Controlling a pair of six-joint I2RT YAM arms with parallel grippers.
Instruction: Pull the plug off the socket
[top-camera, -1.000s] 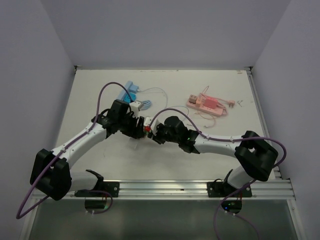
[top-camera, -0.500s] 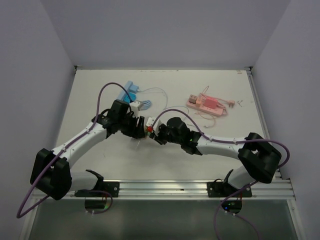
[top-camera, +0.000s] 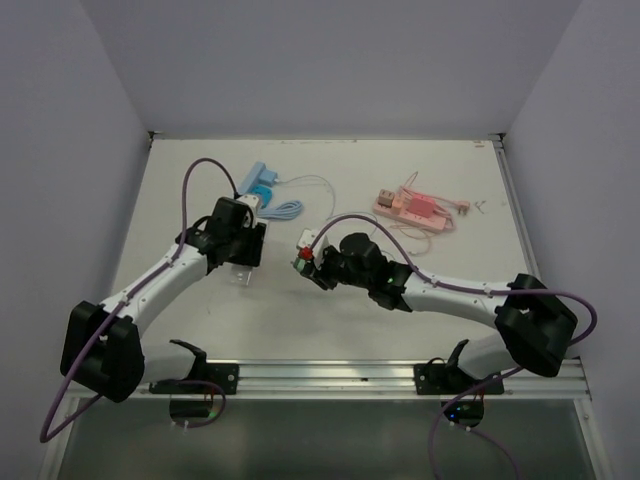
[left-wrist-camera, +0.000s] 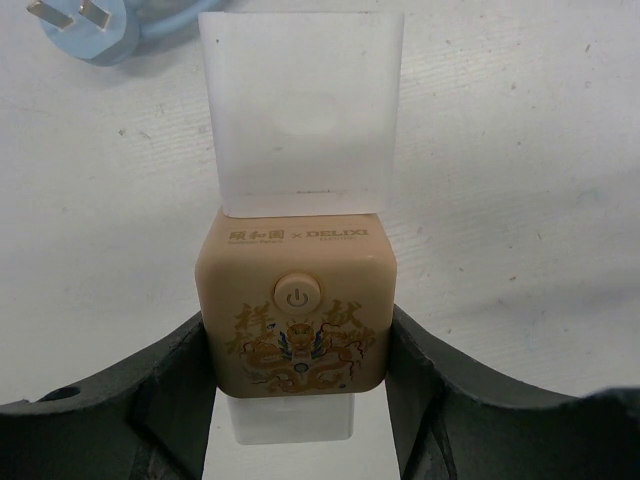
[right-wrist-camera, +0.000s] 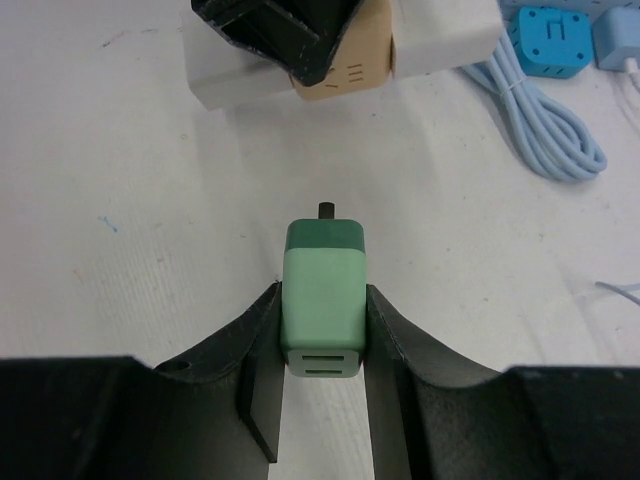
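Observation:
The socket (left-wrist-camera: 295, 320) is a beige cube with a power button and a gold dragon print, joined to frosted white blocks. My left gripper (left-wrist-camera: 298, 400) is shut on it, one dark finger on each side. The plug (right-wrist-camera: 322, 300) is a small green adapter with a dark prong sticking out of its front. It sits between the fingers of my right gripper (right-wrist-camera: 322, 365), which is shut on it. An open gap of table separates the plug from the socket (right-wrist-camera: 350, 62). From above, the left gripper (top-camera: 243, 262) and the right gripper (top-camera: 308, 258) stand apart.
A blue power cube (top-camera: 262, 185) with a coiled pale blue cable (top-camera: 288, 210) lies behind the left gripper. Its blue plug (left-wrist-camera: 90, 25) shows at the top left of the left wrist view. A pink power strip (top-camera: 415, 208) with thin wires lies at the back right.
The two grippers were together at the socket. Now the left arm has drawn back to the left with the socket, and the plug in the right gripper is out of it.

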